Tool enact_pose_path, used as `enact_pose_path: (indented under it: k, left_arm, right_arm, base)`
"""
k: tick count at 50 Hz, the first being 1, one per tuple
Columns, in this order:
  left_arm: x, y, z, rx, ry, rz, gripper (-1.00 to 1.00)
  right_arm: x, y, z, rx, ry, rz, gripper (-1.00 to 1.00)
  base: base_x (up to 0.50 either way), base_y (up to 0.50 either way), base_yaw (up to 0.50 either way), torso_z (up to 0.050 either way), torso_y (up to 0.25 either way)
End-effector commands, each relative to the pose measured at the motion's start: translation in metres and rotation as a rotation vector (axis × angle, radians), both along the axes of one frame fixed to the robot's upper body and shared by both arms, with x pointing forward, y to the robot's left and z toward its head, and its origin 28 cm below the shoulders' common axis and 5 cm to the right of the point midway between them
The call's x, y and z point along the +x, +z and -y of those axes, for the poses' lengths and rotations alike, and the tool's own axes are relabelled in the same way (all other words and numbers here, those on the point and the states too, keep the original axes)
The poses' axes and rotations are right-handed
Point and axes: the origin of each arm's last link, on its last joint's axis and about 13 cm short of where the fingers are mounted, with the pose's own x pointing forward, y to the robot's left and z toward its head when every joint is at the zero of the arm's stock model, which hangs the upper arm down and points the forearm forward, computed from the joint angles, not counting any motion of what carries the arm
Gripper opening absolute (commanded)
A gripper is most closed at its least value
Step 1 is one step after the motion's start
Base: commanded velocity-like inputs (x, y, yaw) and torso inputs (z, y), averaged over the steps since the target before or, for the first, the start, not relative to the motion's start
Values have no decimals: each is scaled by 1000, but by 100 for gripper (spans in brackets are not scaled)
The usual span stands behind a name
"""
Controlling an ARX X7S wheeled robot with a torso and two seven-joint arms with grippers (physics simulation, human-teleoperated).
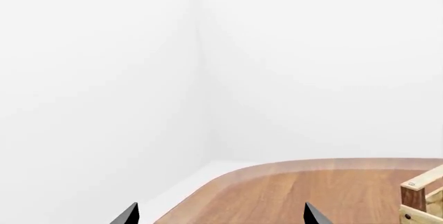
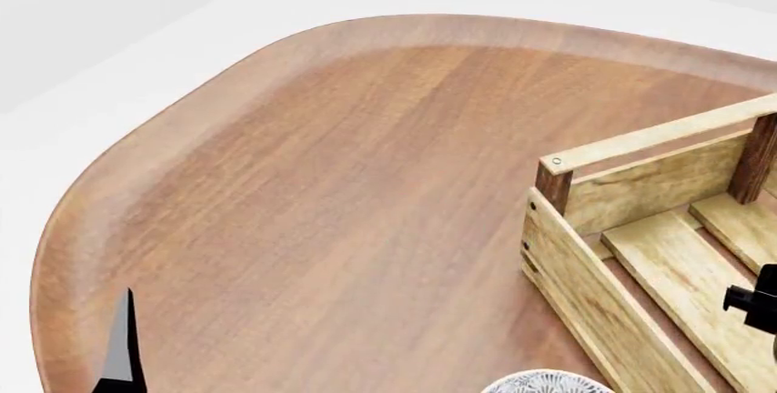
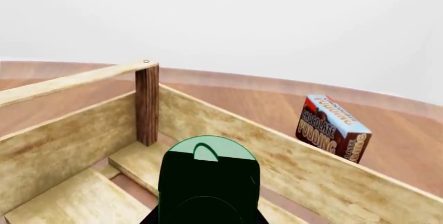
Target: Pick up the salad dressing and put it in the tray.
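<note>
In the right wrist view the salad dressing (image 3: pixel 207 154) fills the lower middle, showing its round green cap and dark body. It sits between my right gripper's jaws, above the slatted bottom inside the tray (image 3: pixel 69 130). Only a black part of my right gripper (image 2: pixel 755 300) shows in the head view, over the tray's (image 2: pixel 583 256) inside at the right edge. My left gripper (image 1: pixel 221 219) is open and empty above the wooden table, with the tray's corner (image 1: pixel 415 198) off to one side. One of its fingertips (image 2: pixel 122 347) shows at the head view's lower left.
A blue-and-brown pudding box (image 3: pixel 332 128) stands on the table just beyond the tray's far wall. A white-grey patterned bowl (image 2: pixel 547 382) lies next to the tray's near wall. The rounded table edge (image 2: pixel 73 220) curves along the left and far side.
</note>
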Motion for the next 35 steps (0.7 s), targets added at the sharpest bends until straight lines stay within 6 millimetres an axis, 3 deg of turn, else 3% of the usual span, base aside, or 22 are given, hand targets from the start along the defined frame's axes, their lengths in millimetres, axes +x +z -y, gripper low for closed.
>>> enact_pose_path:
  k: [1, 29, 30, 35]
  left_arm:
    - [2, 1, -1, 6, 11, 10, 100]
    - [2, 3, -1, 9, 8, 16, 100]
    - [2, 3, -1, 10, 8, 16, 100]
    - [1, 4, -1, 8, 7, 19, 100]
  right_arm:
    - [2, -3, -7, -3, 38, -12, -100]
    - [-1, -7, -7, -6, 35, -8, -100]
    - [-1, -7, -7, -6, 34, -8, 100]
    - [-1, -5, -4, -12, 27, -8, 100]
  base:
    - [0, 0, 0, 0, 0]
    - [0, 0, 0, 0, 1]
    - [0, 0, 0, 0, 0]
    - [0, 0, 0, 0, 0]
